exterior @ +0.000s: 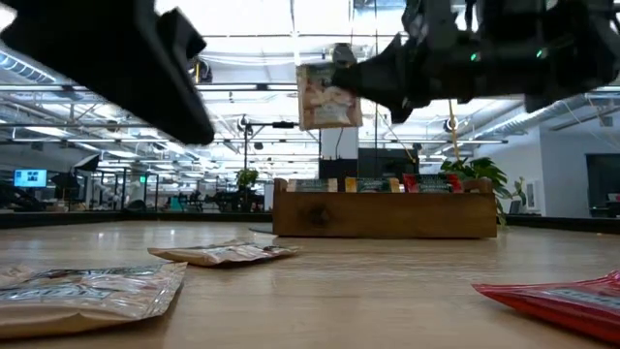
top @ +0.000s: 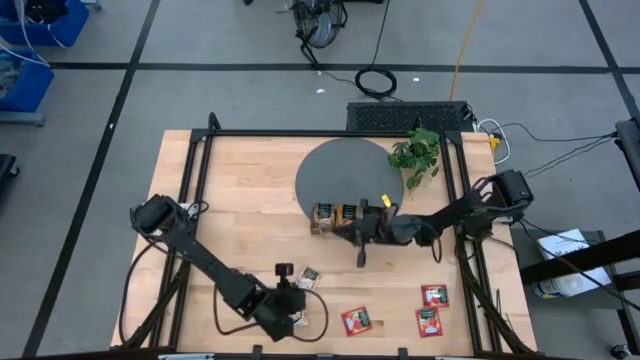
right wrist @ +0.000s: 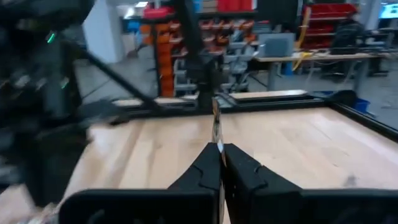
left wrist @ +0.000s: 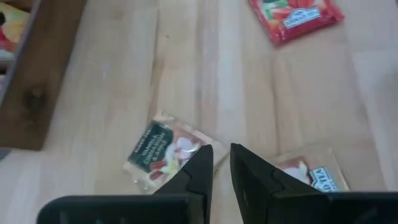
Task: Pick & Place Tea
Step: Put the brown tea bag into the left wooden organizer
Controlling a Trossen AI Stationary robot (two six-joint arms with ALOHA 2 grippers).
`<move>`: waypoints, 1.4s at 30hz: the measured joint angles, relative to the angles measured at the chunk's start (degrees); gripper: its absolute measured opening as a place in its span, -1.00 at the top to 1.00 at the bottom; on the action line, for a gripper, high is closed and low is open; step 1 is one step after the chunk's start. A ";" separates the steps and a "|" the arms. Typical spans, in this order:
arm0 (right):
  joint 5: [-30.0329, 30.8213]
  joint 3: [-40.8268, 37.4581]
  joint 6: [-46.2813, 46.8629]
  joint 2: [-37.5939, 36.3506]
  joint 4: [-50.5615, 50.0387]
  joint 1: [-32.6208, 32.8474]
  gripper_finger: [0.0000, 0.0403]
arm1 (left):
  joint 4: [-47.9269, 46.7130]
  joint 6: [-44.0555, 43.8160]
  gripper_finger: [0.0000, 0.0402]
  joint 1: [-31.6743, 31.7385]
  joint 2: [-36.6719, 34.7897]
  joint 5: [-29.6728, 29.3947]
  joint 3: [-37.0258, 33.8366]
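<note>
My right gripper (right wrist: 219,149) pinches a beige-green tea sachet (exterior: 328,97) by its edge, aloft above the wooden tray (top: 338,217). My left gripper (left wrist: 221,163), fingers slightly parted and empty, hovers over two beige sachets (left wrist: 163,149) lying flat; three red sachets (top: 434,295) lie farther along the table (top: 240,190).

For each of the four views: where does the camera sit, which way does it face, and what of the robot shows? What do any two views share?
High: overhead, straight down; both arms, wooden tray.
Low: table height, level across; tray, right gripper holding a beige sachet aloft.
Left wrist: looks down past the left gripper, slightly parted, at beige sachets and a red sachet.
Right wrist: looks forward past shut fingers on the edge-on sachet.
Shared: low and right wrist both show the held sachet.
</note>
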 joint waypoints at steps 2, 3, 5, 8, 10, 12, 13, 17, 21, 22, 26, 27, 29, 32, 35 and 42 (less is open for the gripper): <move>-0.06 -0.62 1.39 1.57 2.95 -1.67 1.00 | 3.43 1.36 0.69 -0.39 0.02 -0.49 -2.27; -0.05 -0.56 2.05 2.62 3.51 -2.35 1.00 | 4.81 1.76 0.69 -0.38 0.02 -0.50 -3.23; -0.02 0.35 2.88 5.58 3.85 -3.45 1.00 | 6.45 1.78 0.69 -0.04 0.02 -0.73 -4.14; 0.03 2.06 2.97 10.14 6.17 -4.74 1.00 | 6.75 0.51 0.69 0.63 0.02 -1.01 -4.86; 0.80 2.79 2.68 12.48 8.01 -5.51 1.00 | 6.90 -0.49 0.69 1.02 0.02 -1.00 -5.16; 2.97 2.78 2.23 13.99 8.91 -5.95 1.00 | 7.15 -0.81 0.69 1.11 0.02 -1.04 -5.28; 3.61 2.78 1.98 14.53 8.93 -6.08 1.00 | 7.05 -0.80 0.69 1.10 0.02 -1.02 -5.33; 4.53 2.80 1.54 15.24 9.44 -6.43 1.00 | 7.16 -0.57 0.69 1.05 0.02 -1.02 -5.36; 4.57 2.78 1.37 16.40 8.93 -7.04 1.00 | 7.45 -0.48 0.69 1.09 0.02 -1.02 -5.35; 4.57 2.78 1.39 16.60 8.57 -7.17 1.00 | 7.60 -0.48 0.69 1.09 0.02 -1.02 -5.34; 4.53 2.76 1.83 17.55 7.52 -7.47 1.00 | 8.57 -0.37 0.69 1.09 0.02 -0.99 -5.34; 4.55 2.76 1.85 17.55 7.52 -7.51 1.00 | 8.62 -0.37 0.69 1.09 0.02 -0.99 -5.34; 4.55 2.78 1.81 17.51 7.71 -7.53 1.00 | 8.62 -0.34 0.69 1.10 0.02 -0.99 -5.34; 4.46 2.78 1.79 17.51 7.69 -7.54 1.00 | 8.86 -0.11 0.69 1.34 0.02 -0.97 -5.34; 4.42 2.78 1.90 17.51 6.37 -7.54 1.00 | 9.09 -0.11 0.69 1.64 0.02 -0.97 -5.36; 4.50 2.78 3.31 17.51 6.17 -7.50 0.82 | 9.71 0.31 0.69 1.64 0.02 -0.93 -5.34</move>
